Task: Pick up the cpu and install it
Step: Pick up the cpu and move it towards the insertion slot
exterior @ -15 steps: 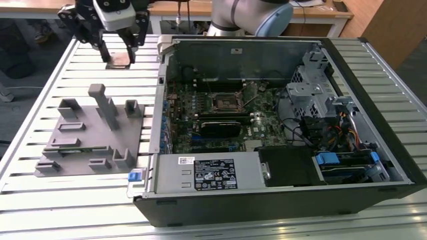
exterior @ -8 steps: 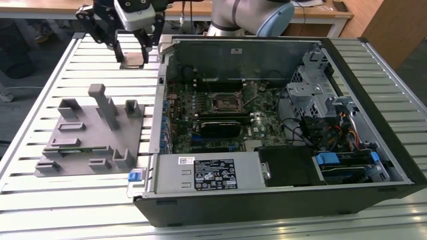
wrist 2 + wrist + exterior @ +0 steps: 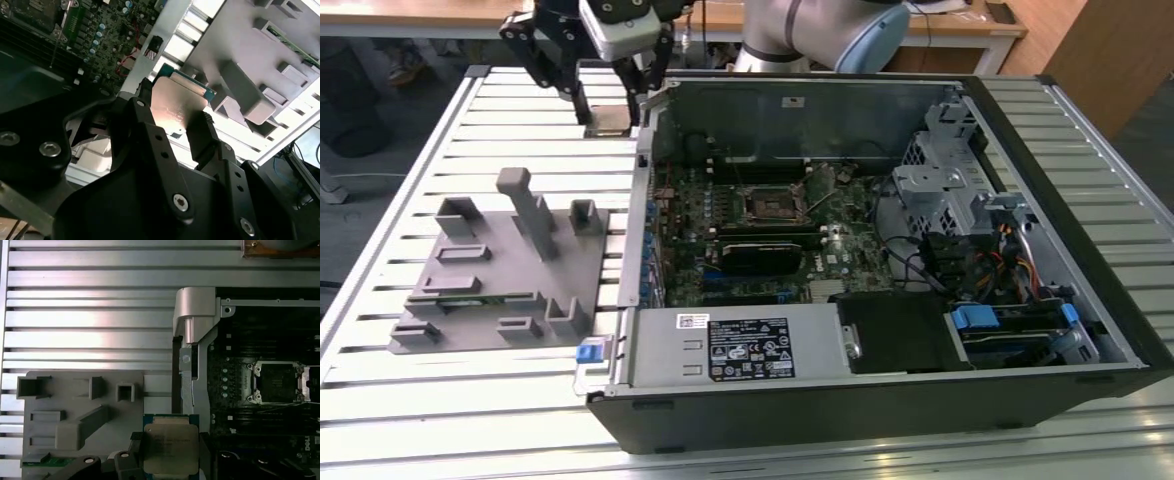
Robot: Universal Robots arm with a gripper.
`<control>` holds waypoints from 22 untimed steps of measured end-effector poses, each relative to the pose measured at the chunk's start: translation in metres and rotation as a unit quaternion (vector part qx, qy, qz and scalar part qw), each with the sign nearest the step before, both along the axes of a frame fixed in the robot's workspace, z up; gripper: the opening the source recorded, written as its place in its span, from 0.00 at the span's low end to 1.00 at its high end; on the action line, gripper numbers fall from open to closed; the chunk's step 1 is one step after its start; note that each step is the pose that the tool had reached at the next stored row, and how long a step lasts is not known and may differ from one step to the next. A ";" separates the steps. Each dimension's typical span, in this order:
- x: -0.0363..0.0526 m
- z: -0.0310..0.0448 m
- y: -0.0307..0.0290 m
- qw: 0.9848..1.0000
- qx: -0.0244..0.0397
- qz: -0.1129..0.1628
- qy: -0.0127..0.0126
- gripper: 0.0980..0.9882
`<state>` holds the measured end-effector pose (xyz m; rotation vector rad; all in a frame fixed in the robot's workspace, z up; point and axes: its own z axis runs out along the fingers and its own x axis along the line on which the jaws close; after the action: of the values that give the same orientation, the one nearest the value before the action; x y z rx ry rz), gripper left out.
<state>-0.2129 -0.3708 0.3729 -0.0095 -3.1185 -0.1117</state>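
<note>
My gripper (image 3: 607, 112) hangs above the slatted table at the far left corner of the open computer case (image 3: 881, 250), shut on the cpu (image 3: 610, 127). In both wrist views the cpu (image 3: 170, 446) shows as a flat silvery square with a green rim, and it (image 3: 177, 102) is clamped by its edges between the black fingers (image 3: 145, 120). The black socket with its metal frame (image 3: 774, 205) sits open on the motherboard, to the exterior view's right of and nearer than the gripper. In the first wrist view the socket (image 3: 275, 382) lies apart from the cpu.
A grey plastic holder with upright pegs (image 3: 507, 260) lies on the table (image 3: 520, 120) to the exterior view's left of the case. The case's metal side wall (image 3: 192, 340) stands between the holder (image 3: 75, 410) and the motherboard. Drive cages and cables (image 3: 974, 250) crowd the case's right side.
</note>
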 end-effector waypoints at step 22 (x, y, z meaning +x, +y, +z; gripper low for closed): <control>0.0910 -0.0030 0.0085 1.000 0.000 0.000 -0.003 0.49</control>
<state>-0.1218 -0.3622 0.3699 -0.0091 -3.1254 -0.1121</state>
